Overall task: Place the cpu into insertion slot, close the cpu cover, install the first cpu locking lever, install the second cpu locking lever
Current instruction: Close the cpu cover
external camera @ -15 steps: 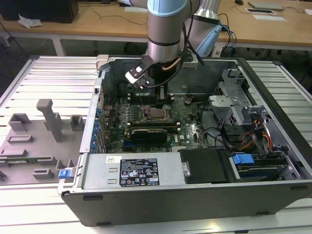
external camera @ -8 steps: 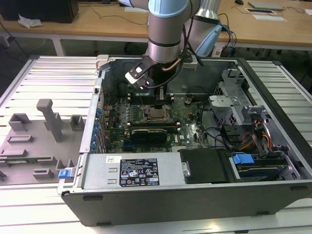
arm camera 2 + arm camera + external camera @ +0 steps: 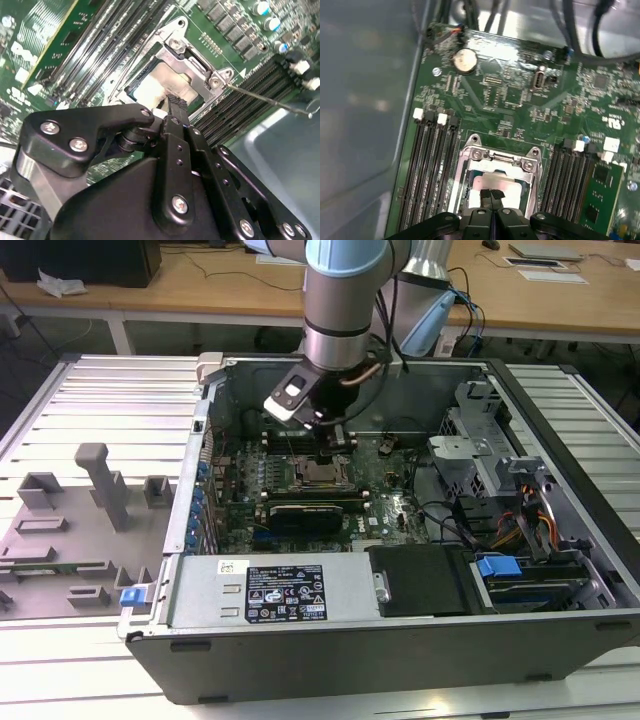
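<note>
The cpu (image 3: 485, 179) shows a pale metal face inside the insertion slot (image 3: 318, 474) on the green motherboard. The cpu cover (image 3: 470, 161), a silver frame, lies around the chip and looks lowered over it. My gripper (image 3: 491, 194) hangs directly over the chip with its black fingers pressed together, the tips at or just above the chip's face (image 3: 159, 86); I cannot tell whether they touch it. In the exterior view the gripper (image 3: 336, 443) stands just behind the socket. A thin wire locking lever (image 3: 265, 98) sticks out from the socket's corner over the memory slots.
Black memory slots (image 3: 432, 165) flank the socket on both sides, one holding a green module (image 3: 600, 192). A coin battery (image 3: 464, 60) sits further along the board. The case walls, drive cage (image 3: 480, 440) and cables (image 3: 520, 525) surround the board.
</note>
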{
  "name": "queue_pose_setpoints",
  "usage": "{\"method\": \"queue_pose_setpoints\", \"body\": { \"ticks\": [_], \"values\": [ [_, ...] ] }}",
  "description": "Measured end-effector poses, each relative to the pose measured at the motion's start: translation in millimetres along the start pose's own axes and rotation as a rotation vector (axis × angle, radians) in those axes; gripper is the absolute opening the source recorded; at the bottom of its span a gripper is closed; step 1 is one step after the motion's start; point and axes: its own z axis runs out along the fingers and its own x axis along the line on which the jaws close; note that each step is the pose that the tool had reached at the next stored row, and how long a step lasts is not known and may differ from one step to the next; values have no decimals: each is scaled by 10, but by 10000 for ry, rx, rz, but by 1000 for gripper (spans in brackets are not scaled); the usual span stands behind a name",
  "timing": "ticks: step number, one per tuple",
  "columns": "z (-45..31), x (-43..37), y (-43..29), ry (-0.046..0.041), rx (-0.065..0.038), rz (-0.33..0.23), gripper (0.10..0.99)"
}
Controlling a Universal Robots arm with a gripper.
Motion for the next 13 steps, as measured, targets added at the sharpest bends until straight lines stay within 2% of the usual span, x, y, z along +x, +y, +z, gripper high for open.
{"method": "queue_pose_setpoints", "body": {
  "ticks": [6, 9, 13],
  "values": [
    [7, 0, 0, -1, 21, -1210, 106],
    [9, 0, 0, -18, 45, -2289, 106],
    [11, 0, 0, -35, 64, -3107, 106]
  ]
}}
